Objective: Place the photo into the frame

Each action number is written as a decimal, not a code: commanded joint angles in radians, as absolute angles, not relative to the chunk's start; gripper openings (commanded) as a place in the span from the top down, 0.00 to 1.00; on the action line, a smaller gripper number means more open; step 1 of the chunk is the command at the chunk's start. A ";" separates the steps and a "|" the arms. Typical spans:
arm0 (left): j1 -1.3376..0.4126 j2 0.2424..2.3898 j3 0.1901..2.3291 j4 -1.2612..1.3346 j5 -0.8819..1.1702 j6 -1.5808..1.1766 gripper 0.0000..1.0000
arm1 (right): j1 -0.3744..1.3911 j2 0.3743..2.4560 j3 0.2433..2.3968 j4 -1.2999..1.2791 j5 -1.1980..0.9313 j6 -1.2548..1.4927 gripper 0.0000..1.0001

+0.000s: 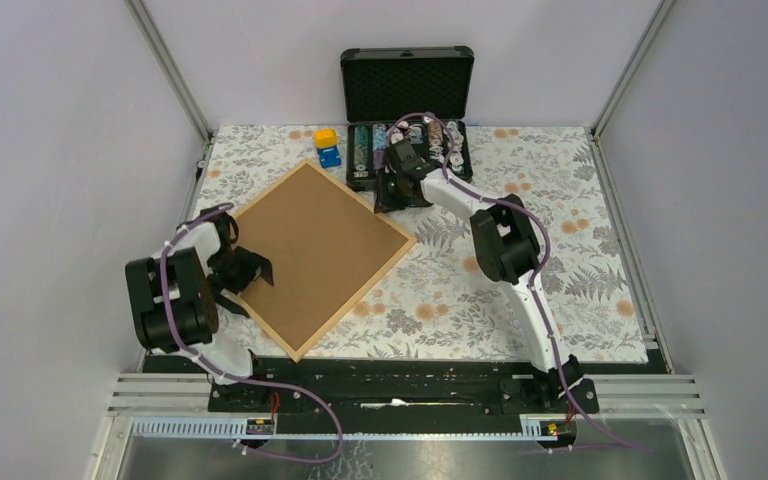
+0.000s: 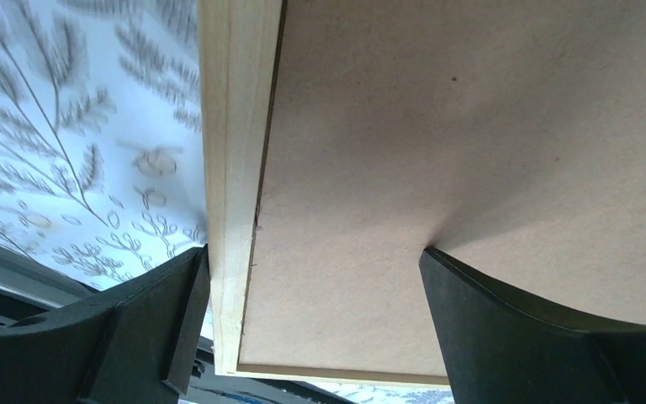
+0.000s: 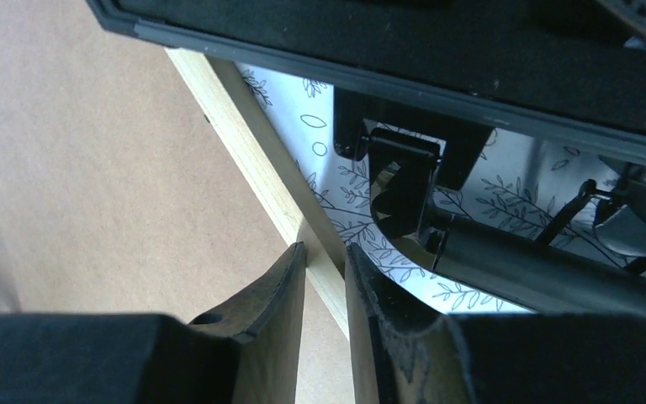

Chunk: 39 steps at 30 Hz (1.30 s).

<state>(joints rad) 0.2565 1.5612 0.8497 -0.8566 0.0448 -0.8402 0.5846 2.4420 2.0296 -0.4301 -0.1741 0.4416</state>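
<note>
The frame (image 1: 356,299), thin light wood, lies flat and turned diagonally on the floral cloth. A plain brown backing board (image 1: 310,250) fills it. The photo is hidden. My left gripper (image 1: 250,272) is open at the frame's near-left edge. In the left wrist view one finger is outside the wooden rail (image 2: 229,168) and the other over the board (image 2: 471,126). My right gripper (image 1: 392,200) is at the frame's far-right edge beside the black case. In the right wrist view its narrow jaws (image 3: 326,248) close across the wooden rail (image 3: 244,126).
An open black case (image 1: 407,140) with rows of chips stands at the back, its front edge and latch (image 3: 404,181) close to my right fingers. A small yellow and blue toy (image 1: 328,147) sits left of it. Metal posts and grey walls bound the table.
</note>
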 commanded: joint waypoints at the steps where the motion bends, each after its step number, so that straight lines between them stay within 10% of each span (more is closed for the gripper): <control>1: 0.247 1.701 1.001 -0.500 0.004 -0.835 0.01 | 0.643 2.412 1.917 -0.452 -0.348 0.477 0.70; 13: 0.283 1.771 1.113 -0.610 0.004 -0.562 0.01 | 0.728 2.097 1.397 -0.201 -0.539 0.595 0.65; 22: 0.290 1.698 1.056 -0.595 -0.116 -0.506 0.01 | 0.632 2.031 1.464 -0.367 -0.499 0.424 0.29; 31: 0.290 1.717 1.021 -0.583 -0.124 -0.512 0.01 | 0.555 2.151 1.563 -0.417 -0.592 0.307 0.62; 39: 0.290 1.721 1.008 -0.567 -0.087 -0.520 0.01 | 0.570 2.212 1.577 -0.426 -0.549 0.292 0.62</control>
